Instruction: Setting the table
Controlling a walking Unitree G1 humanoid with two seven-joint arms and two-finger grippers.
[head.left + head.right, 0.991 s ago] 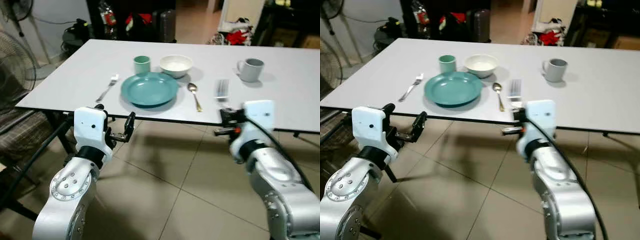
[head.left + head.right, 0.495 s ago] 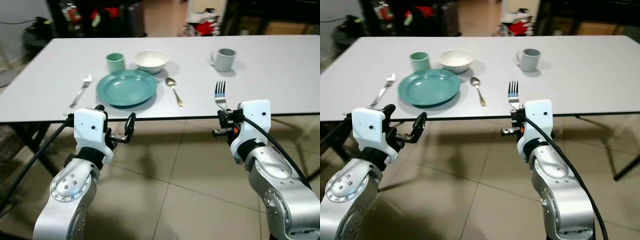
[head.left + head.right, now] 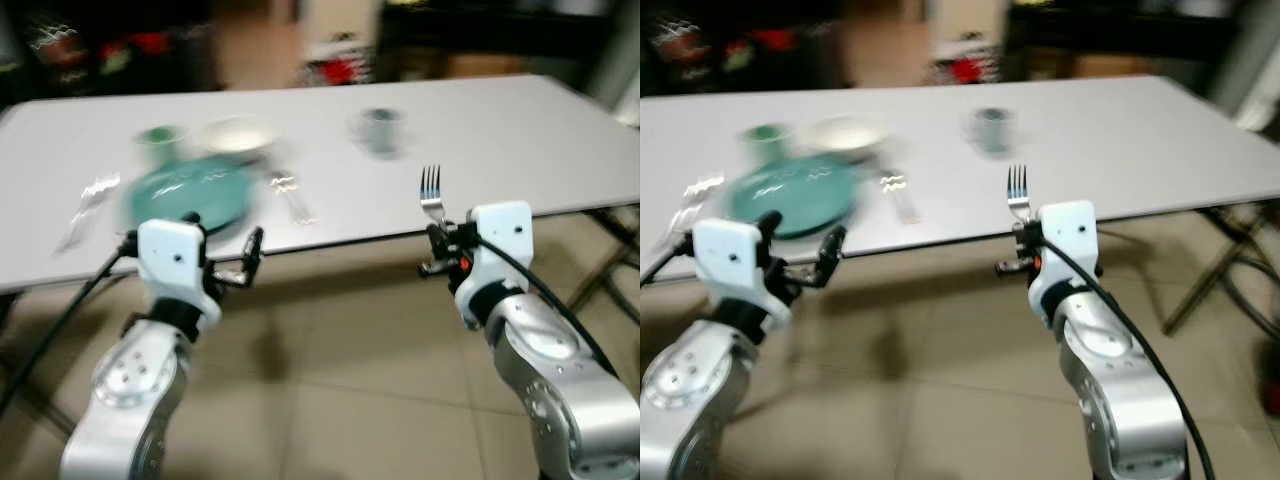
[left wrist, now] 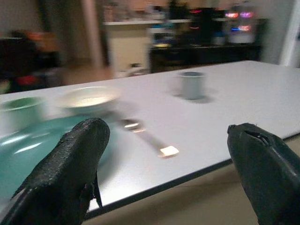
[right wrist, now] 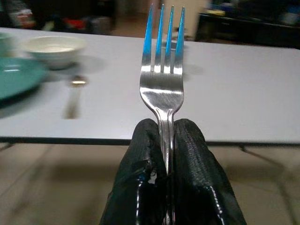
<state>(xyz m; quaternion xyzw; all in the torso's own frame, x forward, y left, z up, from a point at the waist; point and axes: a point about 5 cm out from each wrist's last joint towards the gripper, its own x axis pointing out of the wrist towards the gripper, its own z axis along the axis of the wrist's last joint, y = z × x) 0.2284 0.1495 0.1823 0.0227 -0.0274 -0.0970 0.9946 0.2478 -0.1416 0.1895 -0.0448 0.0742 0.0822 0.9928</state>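
Right claw (image 5: pixel 165 140) is pinched tight on the fork (image 5: pixel 162 79), tines up, just off the counter (image 3: pixel 520 140) edge. Left claw (image 4: pixel 164 164) hangs wide open holding nothing (its wrist view catches the spoon (image 4: pixel 150 140) sharper than the blurry head views).

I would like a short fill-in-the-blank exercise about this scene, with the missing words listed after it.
1. The right end effector grips a ____ by its handle.
2. The left end effector holds ____.
3. The plate is ____ in colour.
4. The spoon lies on the ____.

Missing words: fork; nothing; green; table
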